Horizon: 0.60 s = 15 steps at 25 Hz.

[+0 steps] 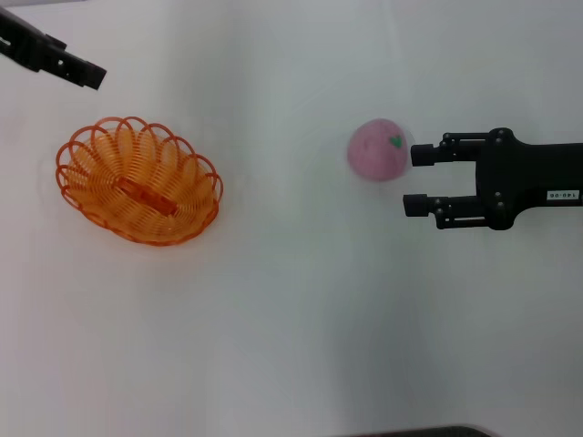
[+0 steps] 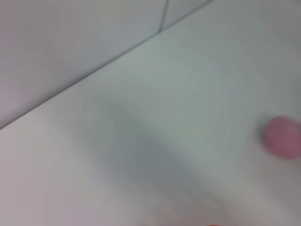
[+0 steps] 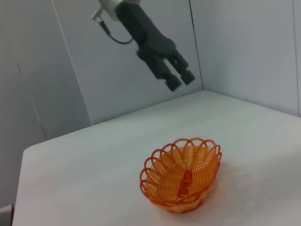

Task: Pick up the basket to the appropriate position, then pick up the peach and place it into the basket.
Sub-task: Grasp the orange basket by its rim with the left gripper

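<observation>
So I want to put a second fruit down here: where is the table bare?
The widest bare stretch of table is the near side, in front of the basket and peach. The gap between those two is also bare. It is tight right of the peach, where the open right end effector sits close. The left end effector hangs above the far-left corner.

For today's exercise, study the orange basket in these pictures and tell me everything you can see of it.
The oval orange basket looks like woven plastic, with a looped, scalloped rim and a flat orange strip along its base. It stands upright and empty on the white table, on the robot's left. Nothing touches it: the left gripper hangs above and away from it, and the round pink peach lies well apart, by the open right gripper.
</observation>
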Each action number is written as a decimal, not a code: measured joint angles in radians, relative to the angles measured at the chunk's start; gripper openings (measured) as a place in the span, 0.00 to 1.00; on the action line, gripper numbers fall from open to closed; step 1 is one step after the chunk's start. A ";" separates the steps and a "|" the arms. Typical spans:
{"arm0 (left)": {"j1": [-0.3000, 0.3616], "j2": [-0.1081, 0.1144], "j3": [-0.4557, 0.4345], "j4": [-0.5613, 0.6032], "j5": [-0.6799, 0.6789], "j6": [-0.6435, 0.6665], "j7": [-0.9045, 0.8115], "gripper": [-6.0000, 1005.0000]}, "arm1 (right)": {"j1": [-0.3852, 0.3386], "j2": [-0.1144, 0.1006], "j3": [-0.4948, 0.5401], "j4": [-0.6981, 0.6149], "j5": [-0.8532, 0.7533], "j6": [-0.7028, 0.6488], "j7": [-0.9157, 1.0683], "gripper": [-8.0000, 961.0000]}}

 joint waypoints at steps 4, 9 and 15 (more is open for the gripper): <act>-0.030 -0.041 0.118 -0.001 0.130 -0.107 -0.050 0.73 | 0.000 0.003 0.000 0.000 0.000 0.001 -0.003 0.76; -0.059 -0.080 0.192 -0.050 0.257 -0.227 -0.087 0.73 | 0.000 0.005 0.001 0.000 0.000 0.002 -0.010 0.76; -0.072 -0.067 0.218 -0.167 0.261 -0.317 -0.099 0.73 | 0.000 0.011 0.000 0.001 -0.001 0.007 -0.011 0.76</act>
